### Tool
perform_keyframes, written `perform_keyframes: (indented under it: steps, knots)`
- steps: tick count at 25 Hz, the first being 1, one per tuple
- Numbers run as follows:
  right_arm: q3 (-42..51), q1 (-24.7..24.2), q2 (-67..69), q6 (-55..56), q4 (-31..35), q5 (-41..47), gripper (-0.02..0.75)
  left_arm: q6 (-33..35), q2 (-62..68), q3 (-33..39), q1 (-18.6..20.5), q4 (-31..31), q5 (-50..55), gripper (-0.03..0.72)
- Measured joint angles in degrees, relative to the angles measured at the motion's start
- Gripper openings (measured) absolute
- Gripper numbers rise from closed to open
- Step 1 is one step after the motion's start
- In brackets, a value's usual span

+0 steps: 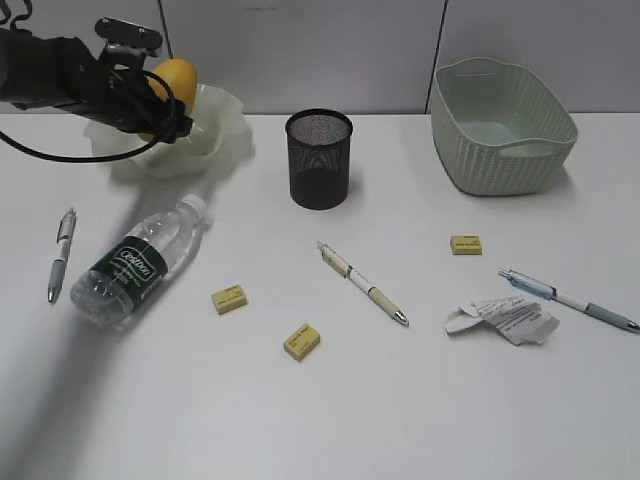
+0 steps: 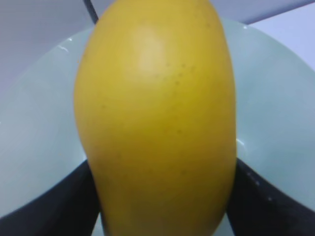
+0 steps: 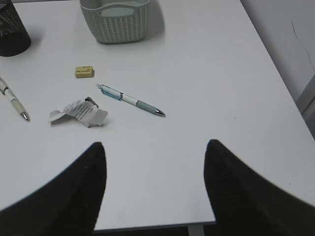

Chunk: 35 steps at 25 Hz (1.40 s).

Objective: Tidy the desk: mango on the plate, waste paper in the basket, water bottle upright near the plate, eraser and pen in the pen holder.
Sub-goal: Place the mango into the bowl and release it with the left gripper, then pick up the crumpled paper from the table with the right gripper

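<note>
My left gripper [image 1: 160, 105] is shut on the yellow mango [image 1: 172, 80] and holds it over the pale green wavy plate [image 1: 215, 115] at the back left. The mango [image 2: 157, 118] fills the left wrist view, with the plate [image 2: 280, 108] behind it. The water bottle [image 1: 135, 260] lies on its side. Waste paper [image 1: 505, 318] [image 3: 78, 111] lies front right. The black mesh pen holder [image 1: 319, 158] stands at the back middle and the basket [image 1: 500, 125] [image 3: 115, 19] at the back right. My right gripper [image 3: 155, 147] is open and empty above the desk's front edge.
Three yellow erasers lie on the desk [image 1: 330, 400]: one [image 1: 229, 299], one [image 1: 302, 341], one [image 1: 466, 244]. Three pens lie there too: a grey one at the left [image 1: 62, 253], a cream one [image 1: 362, 283], a blue one [image 1: 570, 298] [image 3: 130, 100].
</note>
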Motion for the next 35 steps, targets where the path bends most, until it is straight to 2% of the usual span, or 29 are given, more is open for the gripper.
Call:
perform_keyframes:
  steps: [4,10,16,20,27,35]
  knots:
    - [0.0,0.0,0.0,0.0,0.0,0.0,0.499,0.0,0.5,0.0,0.0,0.0,0.1,0.554]
    - [0.0,0.0,0.0,0.0,0.0,0.0,0.499,0.0,0.6,0.0,0.0,0.0,0.1,0.621]
    - [0.0,0.0,0.0,0.0,0.0,0.0,0.499,0.0,-0.3,0.0,0.0,0.0,2.3,0.623]
    - [0.0,0.0,0.0,0.0,0.0,0.0,0.499,0.0,-3.2,0.0,0.0,0.1,6.8,0.597]
    - [0.0,0.0,0.0,0.0,0.0,0.0,0.499,0.0,-12.3,0.0,0.0,0.8,21.9,0.582]
    - [0.0,0.0,0.0,0.0,0.0,0.0,0.499,-0.1,-20.9,0.0,0.0,0.9,46.4,0.54]
